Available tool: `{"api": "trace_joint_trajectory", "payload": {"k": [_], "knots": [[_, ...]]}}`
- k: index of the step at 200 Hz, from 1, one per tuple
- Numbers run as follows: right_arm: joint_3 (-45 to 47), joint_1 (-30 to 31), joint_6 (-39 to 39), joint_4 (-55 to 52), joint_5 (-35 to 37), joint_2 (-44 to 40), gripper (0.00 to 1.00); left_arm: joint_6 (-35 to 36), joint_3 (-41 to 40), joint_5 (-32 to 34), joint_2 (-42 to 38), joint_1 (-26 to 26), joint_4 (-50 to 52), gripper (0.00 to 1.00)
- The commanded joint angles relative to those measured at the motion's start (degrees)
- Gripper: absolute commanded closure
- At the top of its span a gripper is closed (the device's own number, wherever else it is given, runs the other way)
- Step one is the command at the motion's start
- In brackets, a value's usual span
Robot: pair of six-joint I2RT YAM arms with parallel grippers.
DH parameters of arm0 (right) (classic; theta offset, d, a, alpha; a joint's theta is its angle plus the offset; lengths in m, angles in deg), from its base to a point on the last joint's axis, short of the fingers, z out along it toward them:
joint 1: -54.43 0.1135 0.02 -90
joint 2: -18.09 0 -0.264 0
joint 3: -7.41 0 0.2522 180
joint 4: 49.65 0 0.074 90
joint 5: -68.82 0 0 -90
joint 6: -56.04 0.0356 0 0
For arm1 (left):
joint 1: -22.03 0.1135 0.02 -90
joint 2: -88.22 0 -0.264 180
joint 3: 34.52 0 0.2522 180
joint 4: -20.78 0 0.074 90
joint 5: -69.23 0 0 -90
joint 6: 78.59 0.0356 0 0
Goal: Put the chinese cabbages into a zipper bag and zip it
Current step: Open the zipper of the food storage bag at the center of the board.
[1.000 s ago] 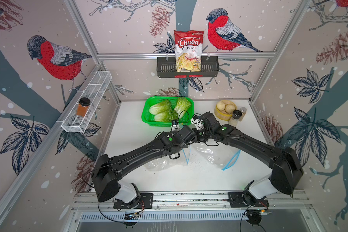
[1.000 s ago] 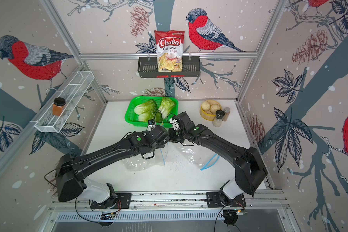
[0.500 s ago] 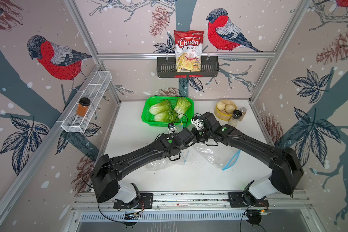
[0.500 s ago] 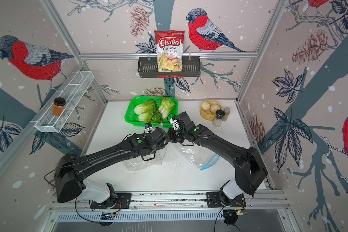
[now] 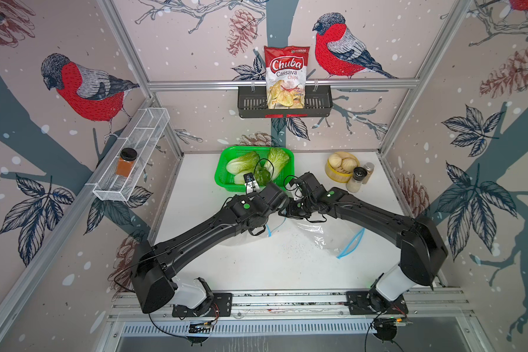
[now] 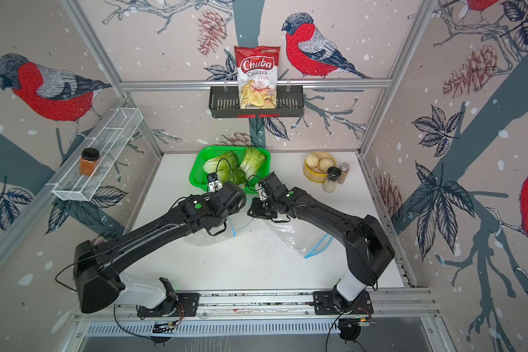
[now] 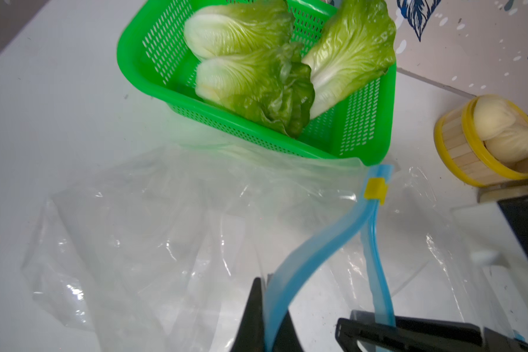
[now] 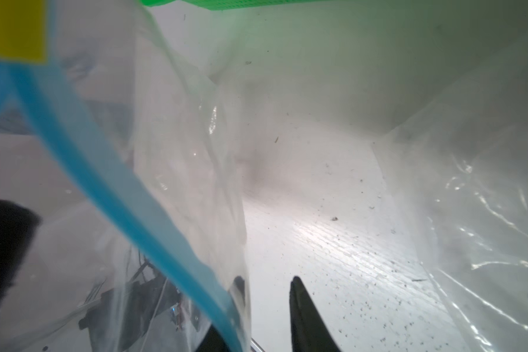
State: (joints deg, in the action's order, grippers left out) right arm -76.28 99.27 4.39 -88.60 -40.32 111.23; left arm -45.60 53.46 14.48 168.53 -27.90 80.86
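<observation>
left wrist view: left gripper clenched on blue rim of zipper bag; right gripper jaws parted. bag mouth gapes between them. chinese cabbages lie in green basket just beside bag edge.

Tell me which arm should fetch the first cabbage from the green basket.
Right, probably. The left hand is shut on the blue strip of the zipper bag, lifting it; the right hand has its jaws apart and sits close to the green basket, where the chinese cabbages lie.
</observation>
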Motion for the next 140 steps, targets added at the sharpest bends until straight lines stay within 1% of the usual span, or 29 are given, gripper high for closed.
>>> {"api": "trace_joint_trajectory", "payload": {"k": [1,34,50,57,71,83,108,127,140], "knots": [[-0.6,-0.14,-2.72,-1.71,5.11,1.17,0.7,4.59,1.33,2.61,-1.05,1.68,5.07,1.0],[-5.47,0.93,-3.98,-2.07,4.51,3.98,0.65,5.6,-2.92,0.02,-3.93,3.0,2.05,1.0],[-6.71,1.07,-4.49,-1.23,2.71,4.33,0.59,5.91,-4.66,-0.39,-5.1,3.17,-0.17,1.0],[-6.67,1.08,-4.47,-0.36,1.91,3.95,0.58,6.56,-5.11,-0.94,-5.3,3.52,-1.11,1.0],[-6.34,1.08,-4.21,1.22,1.03,3.12,0.56,6.91,-5.65,-1.6,-5.0,4.43,-1.29,0.97],[-6.68,1.03,-3.94,1.28,0.93,2.76,0.53,7.77,-6.39,-2.14,-4.64,5.0,-1.82,0.97],[-7.41,0.19,-4.01,3.68,-2.06,0.93,0.48,9.98,-7.61,-3.67,-4.46,6.48,-3.84,0.96],[-7.74,-1.15,-2.2,5.81,-2.83,-1.04,0.43,11.95,-8.57,-5.99,-4.25,8.18,-5.52,0.96],[-7.46,-2.93,-0.52,7.72,-3.55,-1.74,0.43,13.29,-8.74,-6.81,-3.96,8.94,-5.93,0.96]]}}
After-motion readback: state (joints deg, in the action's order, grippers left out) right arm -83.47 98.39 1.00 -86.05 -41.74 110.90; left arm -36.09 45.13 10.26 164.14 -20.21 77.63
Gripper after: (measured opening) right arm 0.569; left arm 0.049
